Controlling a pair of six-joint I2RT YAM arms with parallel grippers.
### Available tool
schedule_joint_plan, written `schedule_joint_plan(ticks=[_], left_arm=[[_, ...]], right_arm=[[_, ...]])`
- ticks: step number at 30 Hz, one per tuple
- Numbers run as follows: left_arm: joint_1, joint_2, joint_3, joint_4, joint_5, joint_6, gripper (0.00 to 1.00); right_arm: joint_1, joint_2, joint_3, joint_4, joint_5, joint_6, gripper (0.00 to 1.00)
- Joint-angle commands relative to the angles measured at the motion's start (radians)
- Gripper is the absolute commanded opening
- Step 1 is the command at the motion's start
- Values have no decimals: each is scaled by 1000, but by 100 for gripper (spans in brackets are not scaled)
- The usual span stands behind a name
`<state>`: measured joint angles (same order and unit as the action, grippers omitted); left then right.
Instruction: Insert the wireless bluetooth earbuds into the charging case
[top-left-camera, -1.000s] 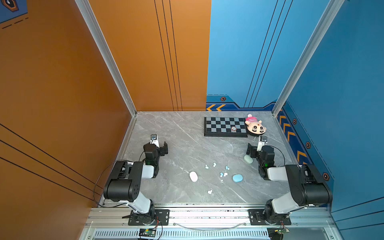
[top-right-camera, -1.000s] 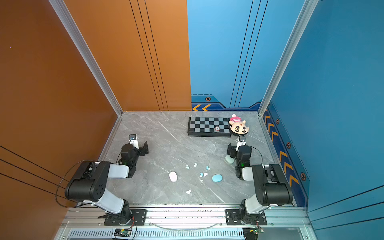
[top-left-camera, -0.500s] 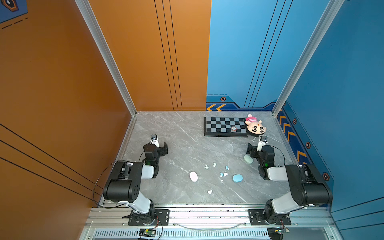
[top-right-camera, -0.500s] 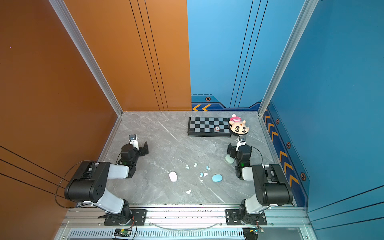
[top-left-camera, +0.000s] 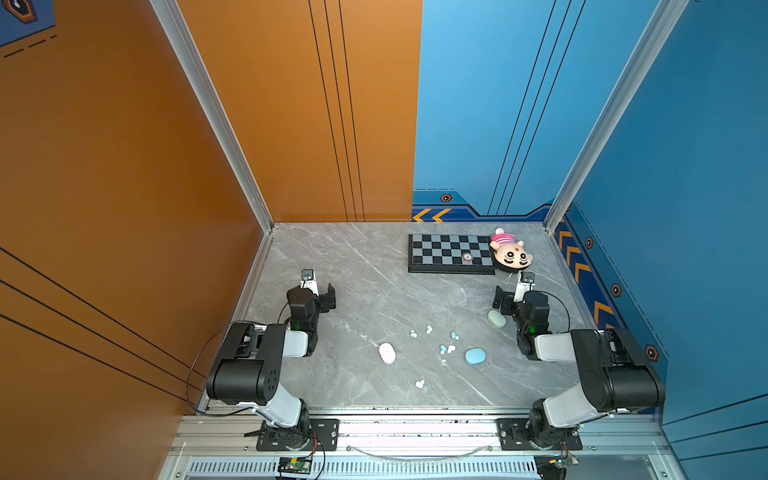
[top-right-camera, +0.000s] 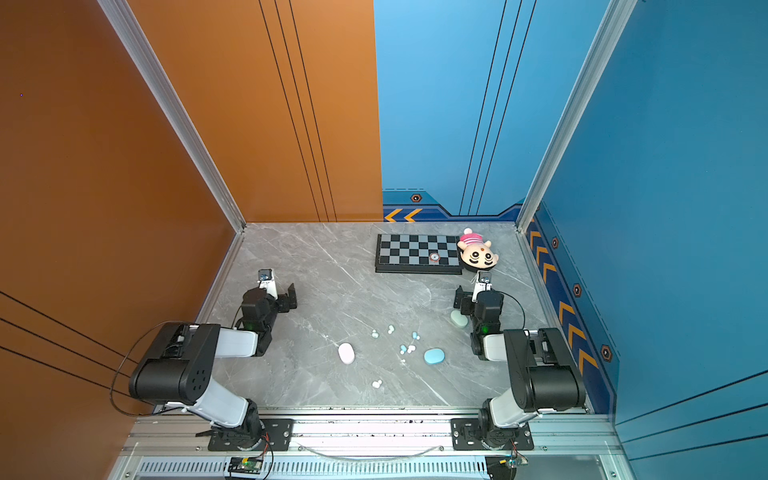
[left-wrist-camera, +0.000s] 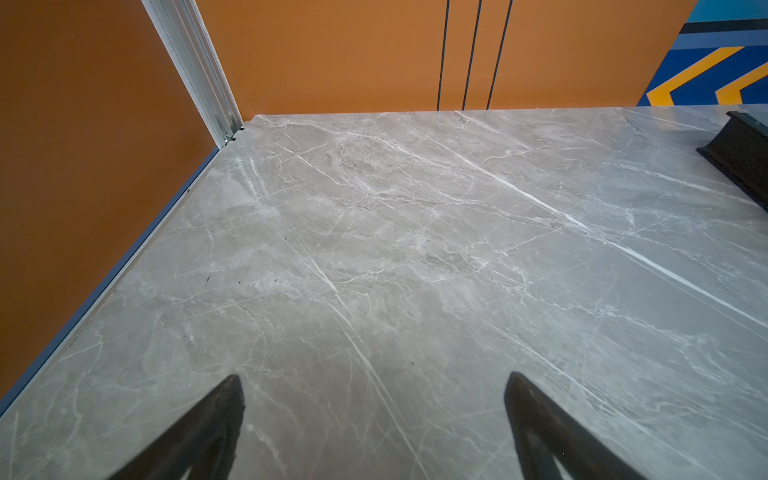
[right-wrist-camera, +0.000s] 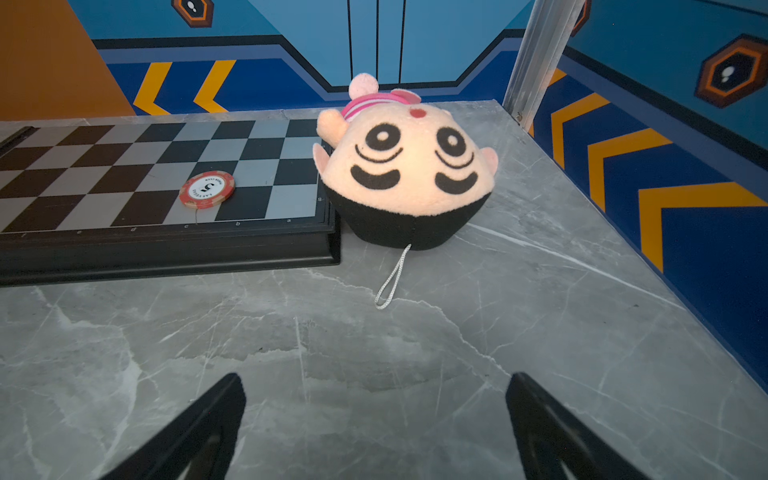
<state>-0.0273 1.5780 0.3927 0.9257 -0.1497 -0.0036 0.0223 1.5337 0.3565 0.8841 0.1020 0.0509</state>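
Though near cases (top-left-camera: 475, 356), earbuds (top-left-camera: 451, 349) (scattered) loose.

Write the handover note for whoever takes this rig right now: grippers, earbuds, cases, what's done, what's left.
Grippers: the left gripper is open and empty, fingers over bare table. The right gripper is open and empty, facing the plush toy and chessboard.
Things: the earbuds lie loose on the table, scattered between the white case and blue case, with one nearer the front edge. The mint case sits beside the right arm. All three cases look closed.
Done: nothing inserted.
Left: open the cases and seat every earbud.
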Motion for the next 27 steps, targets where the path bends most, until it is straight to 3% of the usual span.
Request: schedule_joint_plan(ticks=[1, 4, 7, 9, 15, 18, 20, 27], left_arm=[[-6, -17, -12, -4, -11, 9, 98], [-22, -62, -5, -47, -6, 38, 98], [-50, -158, -4, -131, -32, 61, 98], [-74, -225, -5, -181, -26, 89, 98], [-148, -422, 31, -362, 9, 100, 98], [-173, -513, 61, -476, 102, 82, 98], [-201, -555, 79, -529, 187, 54, 98], [-407, -534, 172, -726, 366, 138, 98]], right_arm=[[-12, 13, 16, 25, -28, 15, 100], [-9, -39, 54, -84, -22, 17, 100], [0, -156, 168, -385, -27, 11, 100], [-5, -235, 224, -517, -94, 56, 100], [-41, -488, 236, -640, -250, 274, 100], [-61, -578, 262, -776, -346, 292, 100], [-61, -613, 311, -966, -352, 264, 99], [-55, -541, 448, -1506, -405, 144, 88]])
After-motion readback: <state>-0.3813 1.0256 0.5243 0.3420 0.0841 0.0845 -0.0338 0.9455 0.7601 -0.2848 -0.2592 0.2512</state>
